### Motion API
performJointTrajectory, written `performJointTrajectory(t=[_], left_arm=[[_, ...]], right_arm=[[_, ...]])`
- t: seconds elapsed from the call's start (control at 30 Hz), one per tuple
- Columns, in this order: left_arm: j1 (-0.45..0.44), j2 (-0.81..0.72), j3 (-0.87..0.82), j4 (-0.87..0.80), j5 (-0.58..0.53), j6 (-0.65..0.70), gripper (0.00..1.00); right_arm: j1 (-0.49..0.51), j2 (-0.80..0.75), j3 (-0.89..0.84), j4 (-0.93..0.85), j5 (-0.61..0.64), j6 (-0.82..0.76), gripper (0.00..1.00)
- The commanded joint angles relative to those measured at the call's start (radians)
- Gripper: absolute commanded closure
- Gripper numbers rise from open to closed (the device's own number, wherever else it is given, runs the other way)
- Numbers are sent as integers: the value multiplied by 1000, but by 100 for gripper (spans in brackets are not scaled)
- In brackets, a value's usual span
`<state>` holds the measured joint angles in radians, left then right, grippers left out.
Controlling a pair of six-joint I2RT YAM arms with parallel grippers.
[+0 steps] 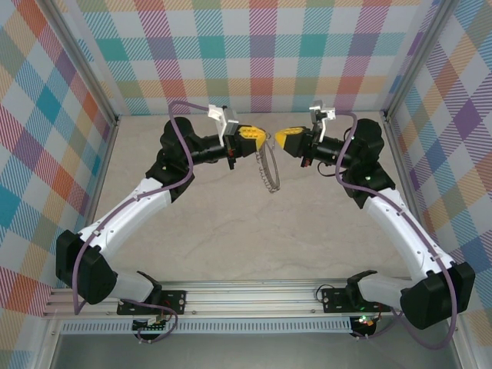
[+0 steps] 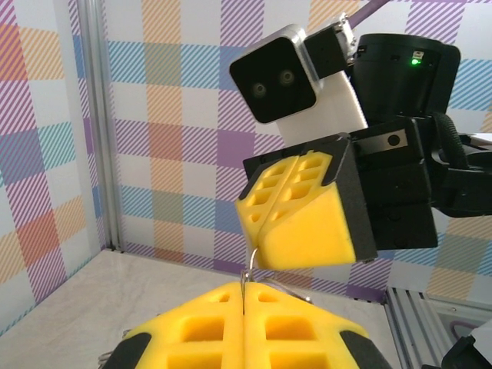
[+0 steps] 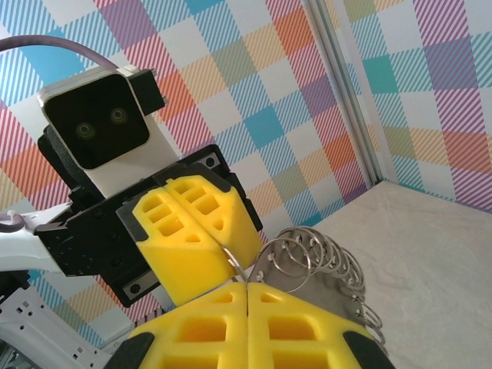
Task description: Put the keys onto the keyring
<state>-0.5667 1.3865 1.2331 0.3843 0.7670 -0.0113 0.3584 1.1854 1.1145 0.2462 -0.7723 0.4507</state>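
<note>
Keyring [image 3: 311,257], thin scalloped grey metal loop, hangs pinched in left hand [image 1: 264,140]; right hand [image 1: 278,139] clenched alongside. Threading looks next, needing precise alignment.

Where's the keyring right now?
In the top view, mid-table, the keyring hangs between the left pincer and the right pincer. Its upper end is at the left pincer's tip, and its loops trail toward the arm bases.

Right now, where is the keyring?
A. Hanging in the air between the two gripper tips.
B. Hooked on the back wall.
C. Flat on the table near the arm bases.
A: the keyring dangles between the tips of the left gripper and the right gripper, raised off the table.
</note>
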Motion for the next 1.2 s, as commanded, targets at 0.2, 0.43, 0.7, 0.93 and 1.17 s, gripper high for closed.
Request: performJointTrajectory(t=[0.2,0.43,0.7,0.93,1.17], left_arm=[[-16,25,49,-11,36,-11,100],[-20,33,54,-7,35,-17,100],[-21,34,52,-9,12,-13,100],[-21,29,52,-16,9,-8,100],[-21,34,64,-33,33,-7,100]], right_arm=[[-4,11,24,66,-33,-15,100],[-4,14,16,69,-32,-12,100],[-4,-17,-4,47,-15,-28,100],[-4,-68,-21,-31,11,-87,100],[-6,-72,-15,-99,-3,-152,100]])
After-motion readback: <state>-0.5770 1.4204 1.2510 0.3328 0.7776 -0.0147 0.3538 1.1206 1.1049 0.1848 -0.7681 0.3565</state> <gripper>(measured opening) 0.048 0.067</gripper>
